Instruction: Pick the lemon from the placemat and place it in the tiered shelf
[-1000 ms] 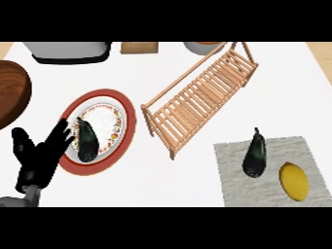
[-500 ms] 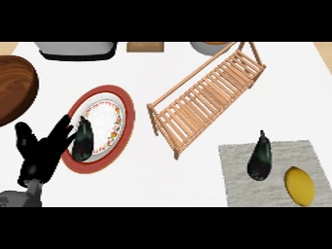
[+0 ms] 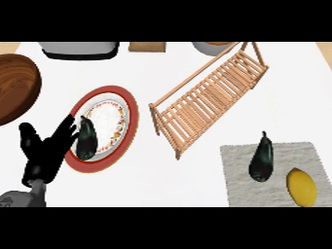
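Your left hand (image 3: 46, 153) rests spread-fingered by the red-rimmed plate (image 3: 129, 104) — the yellow oval lemon (image 3: 302, 186) waits ungrasped on the grey placemat (image 3: 298, 151), near right — reach there next.

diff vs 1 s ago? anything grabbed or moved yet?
Nothing has been grabbed. The left hand stays open beside the red-rimmed plate, by the dark eggplant lying on it; relative to the plate it has barely shifted. The whole view has slid slightly. The lemon and second eggplant remain on the placemat, and the tiered shelf is untouched. The right hand is out of view.
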`<state>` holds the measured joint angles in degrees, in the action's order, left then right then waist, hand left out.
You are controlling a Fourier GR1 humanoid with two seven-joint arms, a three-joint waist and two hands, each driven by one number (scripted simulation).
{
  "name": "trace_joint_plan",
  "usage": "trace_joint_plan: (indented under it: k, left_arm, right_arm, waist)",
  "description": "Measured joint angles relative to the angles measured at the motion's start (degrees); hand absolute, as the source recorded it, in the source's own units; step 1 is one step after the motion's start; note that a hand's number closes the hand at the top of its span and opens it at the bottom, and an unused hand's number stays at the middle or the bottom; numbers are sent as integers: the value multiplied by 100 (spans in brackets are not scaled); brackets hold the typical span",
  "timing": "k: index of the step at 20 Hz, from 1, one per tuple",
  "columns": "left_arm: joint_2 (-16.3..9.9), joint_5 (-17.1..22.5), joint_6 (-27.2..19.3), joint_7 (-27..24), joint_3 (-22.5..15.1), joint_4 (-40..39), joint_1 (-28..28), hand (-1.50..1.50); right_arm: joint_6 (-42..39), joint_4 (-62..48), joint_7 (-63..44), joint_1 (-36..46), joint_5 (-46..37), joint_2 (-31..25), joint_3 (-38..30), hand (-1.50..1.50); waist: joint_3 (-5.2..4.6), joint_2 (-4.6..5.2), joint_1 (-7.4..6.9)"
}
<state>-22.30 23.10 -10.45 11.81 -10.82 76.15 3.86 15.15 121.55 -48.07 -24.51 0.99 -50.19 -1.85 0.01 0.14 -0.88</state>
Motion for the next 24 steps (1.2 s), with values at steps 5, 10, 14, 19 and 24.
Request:
trace_joint_plan:
  k: [5, 10, 14, 19, 24]
  left_arm:
    - [19, -83, 89, 21, 130, 62, -102, 0]
    - [185, -276, 11, 125, 126, 110, -71, 0]
    - [231, -343, 47, 255, 256, 101, -22, 0]
    - [364, -460, 218, 103, 410, -141, 42, 0]
    - [353, -501, 411, 52, 593, 26, -158, 0]
  right_arm:
    - [-308, -218, -570, 558, -513, 217, 521, -150]
    - [-394, -429, -987, 916, -1128, 584, 880, -150]
    - [-443, -611, -1010, 962, -1583, 906, 991, -150]
    - [-514, -862, -1008, 1077, -2160, 1383, 1194, -150]
    - [-585, -1094, -972, 1051, -2563, 1744, 1192, -150]
  waist:
    - [2, -11, 38]
    - [8, -20, 61]
    - [3, -18, 82]
    - [10, -25, 91]
    - [9, -26, 94]
